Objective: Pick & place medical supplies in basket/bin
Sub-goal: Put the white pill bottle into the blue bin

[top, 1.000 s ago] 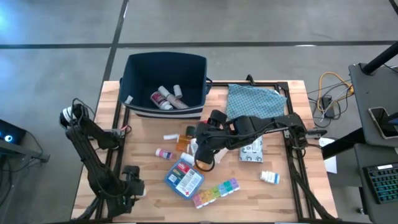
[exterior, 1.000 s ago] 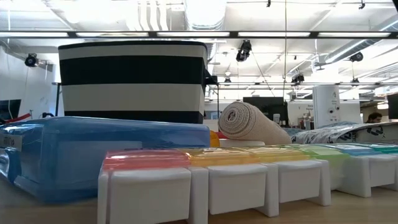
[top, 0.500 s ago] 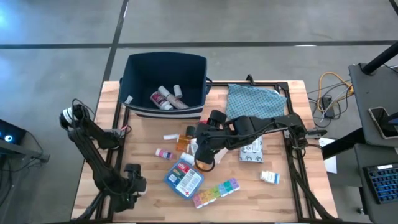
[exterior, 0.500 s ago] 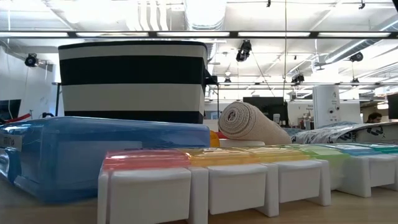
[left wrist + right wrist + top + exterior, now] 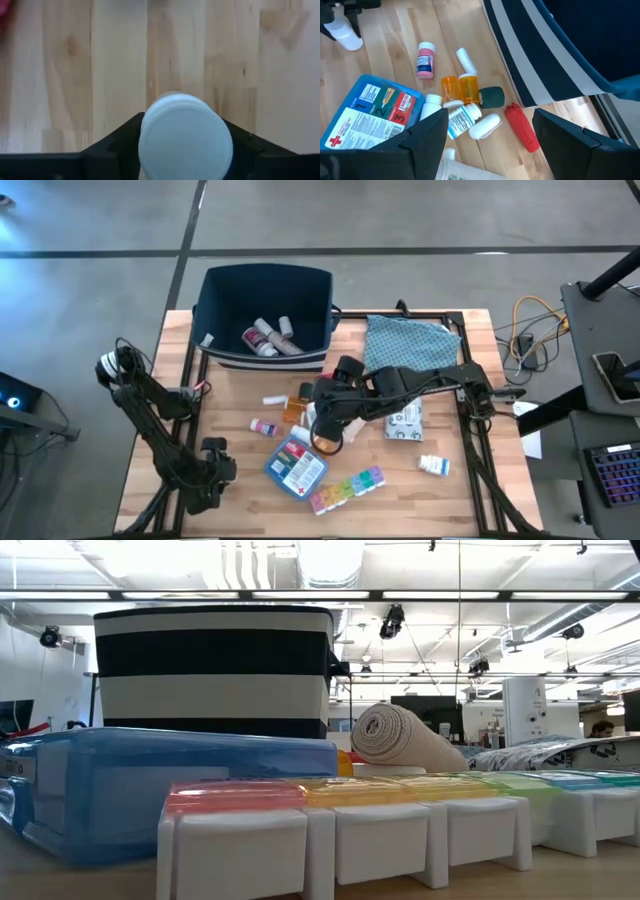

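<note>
My left gripper [image 5: 212, 468] is over the table's near left part, shut on a white bottle [image 5: 185, 135]; both also show in the right wrist view [image 5: 342, 31]. My right gripper [image 5: 322, 425] is open above the loose supplies at mid-table: two orange bottles [image 5: 460, 87], a white-capped pink bottle [image 5: 425, 62], a white tube [image 5: 465, 60], a red roll [image 5: 522, 127] and the blue first-aid pouch [image 5: 296, 465]. A tan bandage roll [image 5: 400, 740] lies by it. The navy bin [image 5: 265, 285] stands at the far edge and holds several bottles [image 5: 265, 335]. My left gripper pinches the white bottle between its two fingers, one on each side of its round body [image 5: 150, 150]. The fingers point down at the table, and the bottle's round end faces the wrist camera. I cannot tell whether its lower end rests on the table.
The rainbow pill organizer [image 5: 346, 488] lies near the front edge, with a small white bottle [image 5: 433, 465] to its right. A white wipes packet [image 5: 405, 422] and the teal patterned cloth [image 5: 405, 340] lie under my right arm. Bare wood shows at the table's near left.
My left arm's lower links have swung a little toward the table's right, while its gripper stays over the near left part, now holding the white bottle.
</note>
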You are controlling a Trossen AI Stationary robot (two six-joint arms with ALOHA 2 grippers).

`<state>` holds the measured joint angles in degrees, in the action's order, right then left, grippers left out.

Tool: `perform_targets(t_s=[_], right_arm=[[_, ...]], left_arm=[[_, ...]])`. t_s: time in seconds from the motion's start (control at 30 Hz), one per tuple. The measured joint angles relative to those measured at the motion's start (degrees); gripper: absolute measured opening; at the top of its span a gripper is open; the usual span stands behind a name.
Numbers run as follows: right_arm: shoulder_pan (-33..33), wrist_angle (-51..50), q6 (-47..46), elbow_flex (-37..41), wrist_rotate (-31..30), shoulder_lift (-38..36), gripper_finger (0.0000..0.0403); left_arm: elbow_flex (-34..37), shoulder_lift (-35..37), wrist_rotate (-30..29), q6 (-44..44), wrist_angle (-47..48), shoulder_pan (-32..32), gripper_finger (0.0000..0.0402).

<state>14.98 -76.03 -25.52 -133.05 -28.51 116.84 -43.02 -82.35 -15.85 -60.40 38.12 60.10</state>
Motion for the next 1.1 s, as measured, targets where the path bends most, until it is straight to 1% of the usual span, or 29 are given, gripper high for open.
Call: perform_targets(t_s=[0.1,0.2,0.3,0.4,0.57,0.7,0.77,0.8,0.87,0.93,0.97,1.03,1.07,1.1], right_arm=[[-0.1,0.2,0.1,0.0,0.0,0.0,0.0279],[-0.1,0.2,0.2,0.0,0.0,0.0,0.0279],[0.0,0.0,0.2,0.0,0.0,0.0,0.0278],[0.1,-0.1,0.2,0.0,0.0,0.0,0.0274],[0.9,-0.1,1.5,-0.1,-0.2,0.0,0.0266],[1.9,-0.1,1.9,-0.4,-0.2,-0.3,0.0261],[2.6,-0.2,1.9,-0.4,-0.6,-0.7,0.0260],[3.0,-0.3,1.9,-0.4,-1.2,-1.0,0.0260],[3.9,-0.4,1.9,-0.4,-3.0,-1.6,0.0261],[4.9,-0.9,1.2,-0.4,-5.3,-2.5,0.0263],[5.4,-1.2,0.3,-0.4,-6.8,-3.1,0.0263],[6.4,-1.8,-1.6,-0.4,-10.4,-4.4,0.0262],[6.9,-1.8,-2.7,-0.4,-12.2,-5.3,0.0262],[7.4,-1.8,-3.8,-0.4,-14.2,-6.0,0.0261]], left_arm=[[-0.2,0.0,-0.9,0.0,0.0,-0.4,0.0173],[-0.2,0.2,-0.9,-0.3,0.0,-0.6,0.0181],[-0.2,1.1,-0.9,-2.2,0.0,-0.6,0.0186],[-0.2,2.8,-1.3,-4.1,0.0,-0.6,0.0180],[-0.2,7.2,-5.9,-7.3,0.5,-0.6,0.0171],[-1.0,12.6,-9.1,-11.5,2.7,-1.3,0.0171],[-3.5,15.4,-13.4,-13.0,5.7,-1.4,0.0171],[-5.3,16.8,-16.7,-13.3,7.3,-1.4,0.0171],[-9.3,19.2,-24.6,-13.7,10.5,-1.9,0.0171],[-14.0,21.4,-33.8,-12.7,13.5,-3.0,0.0171],[-16.5,22.4,-38.9,-10.9,14.4,-3.7,0.0171],[-20.7,23.9,-49.7,-4.2,15.3,-5.4,0.0171],[-22.5,24.8,-54.0,0.4,15.7,-6.8,0.0171],[-24.1,25.7,-56.6,5.6,16.0,-8.7,0.0171]])
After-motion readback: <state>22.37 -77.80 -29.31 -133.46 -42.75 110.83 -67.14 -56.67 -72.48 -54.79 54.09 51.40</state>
